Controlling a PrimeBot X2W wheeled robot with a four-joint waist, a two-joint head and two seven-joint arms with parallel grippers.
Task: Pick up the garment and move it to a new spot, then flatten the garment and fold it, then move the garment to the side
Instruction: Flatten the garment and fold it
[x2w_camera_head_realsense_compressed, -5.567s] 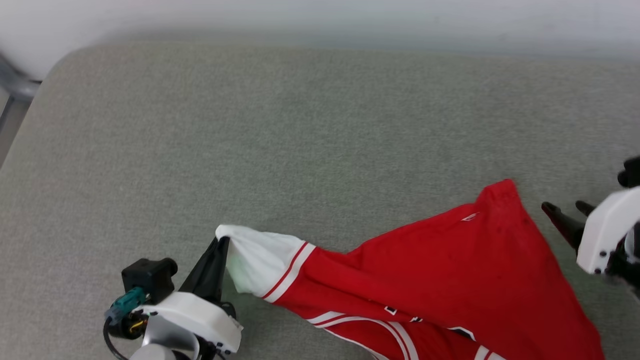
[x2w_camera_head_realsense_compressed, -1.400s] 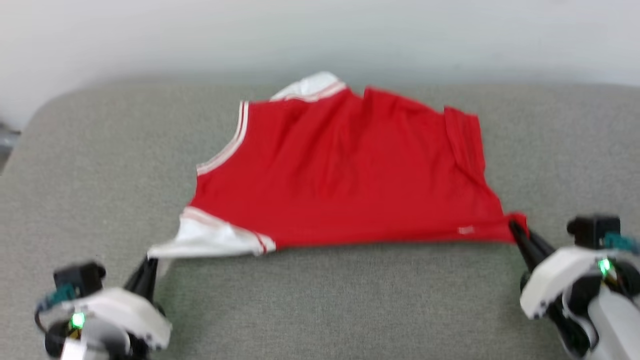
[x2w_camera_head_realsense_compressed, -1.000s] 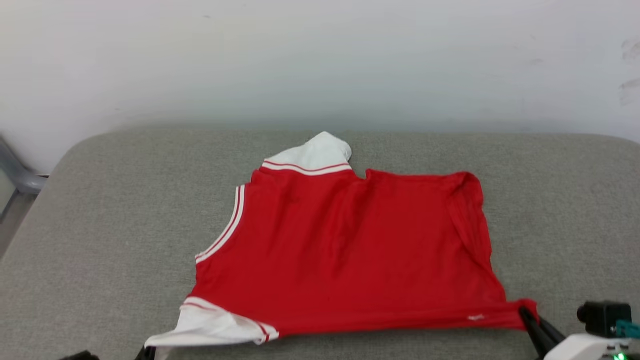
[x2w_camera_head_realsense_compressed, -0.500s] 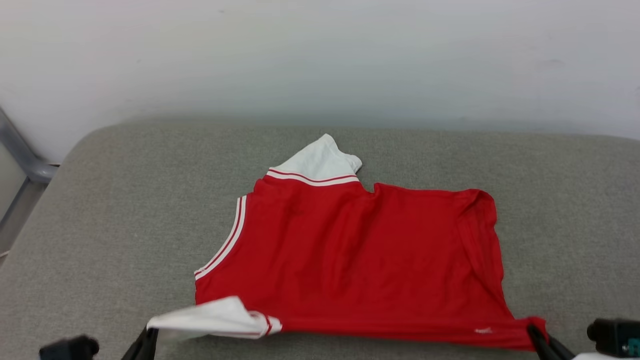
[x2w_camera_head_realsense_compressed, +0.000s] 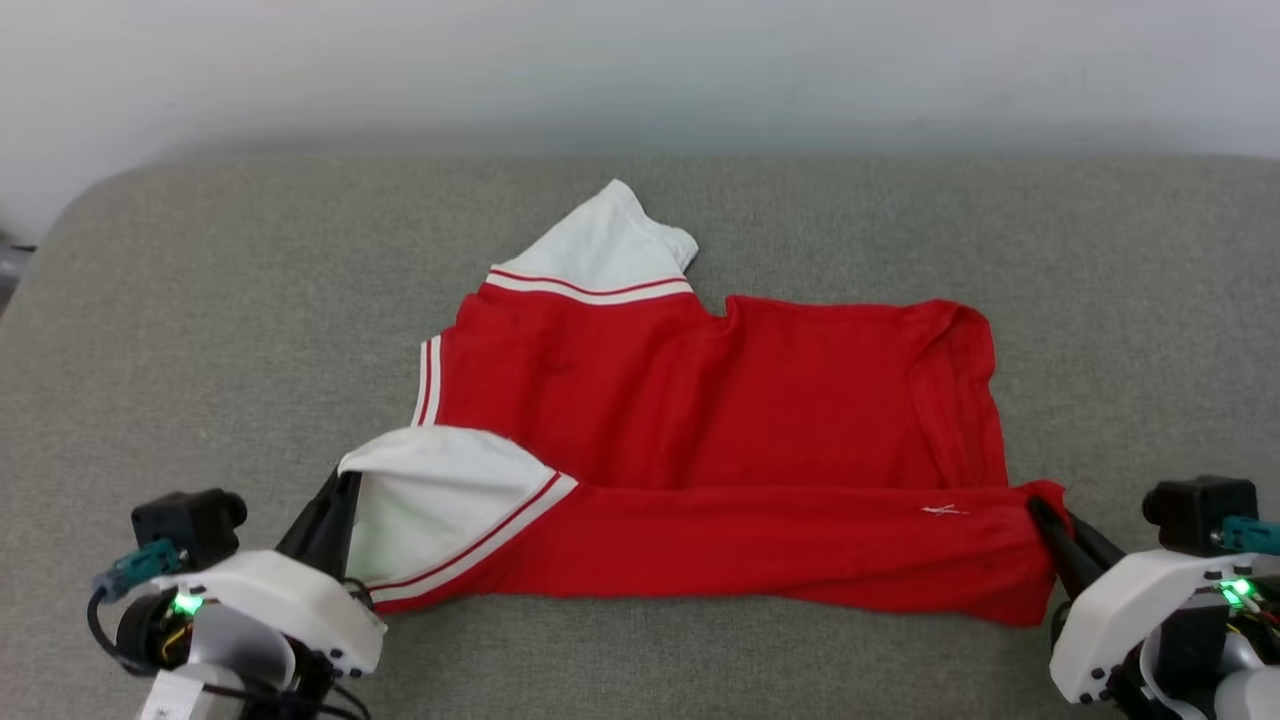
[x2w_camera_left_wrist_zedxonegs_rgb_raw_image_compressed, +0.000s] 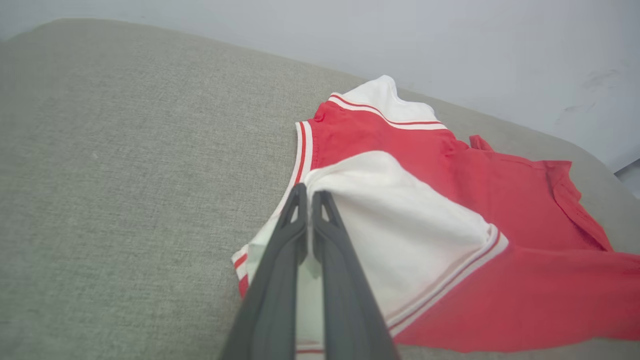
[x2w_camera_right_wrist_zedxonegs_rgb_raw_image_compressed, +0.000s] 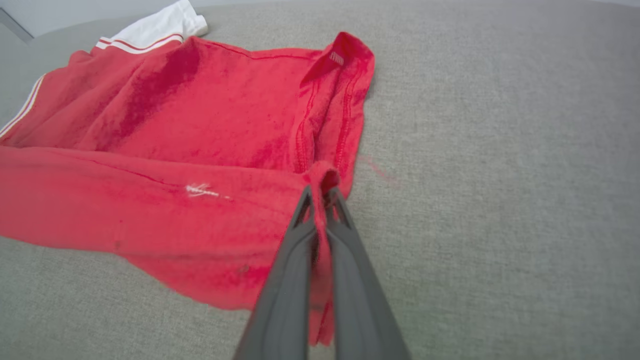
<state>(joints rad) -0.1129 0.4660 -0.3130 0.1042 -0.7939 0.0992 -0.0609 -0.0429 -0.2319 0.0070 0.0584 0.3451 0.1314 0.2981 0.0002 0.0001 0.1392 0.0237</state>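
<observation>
Left gripper (x2w_camera_head_realsense_compressed: 343, 482) is clamped tight on the white sleeve (x2w_camera_head_realsense_compressed: 440, 490) of the shirt (x2w_camera_head_realsense_compressed: 720, 400); right gripper (x2w_camera_head_realsense_compressed: 1040, 510) pinches its red far end. It lies on the cushion (x2w_camera_head_realsense_compressed: 200, 300), lengthwise left to right, sleeves leftward.

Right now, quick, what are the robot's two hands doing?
Left gripper: shut on the shirt, at its white sleeve.
Right gripper: shut on the shirt's red corner.

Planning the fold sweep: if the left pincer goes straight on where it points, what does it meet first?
The white sleeve of the garment that the left pincer is shut on, then probably its red body; depth is unclear.
</observation>
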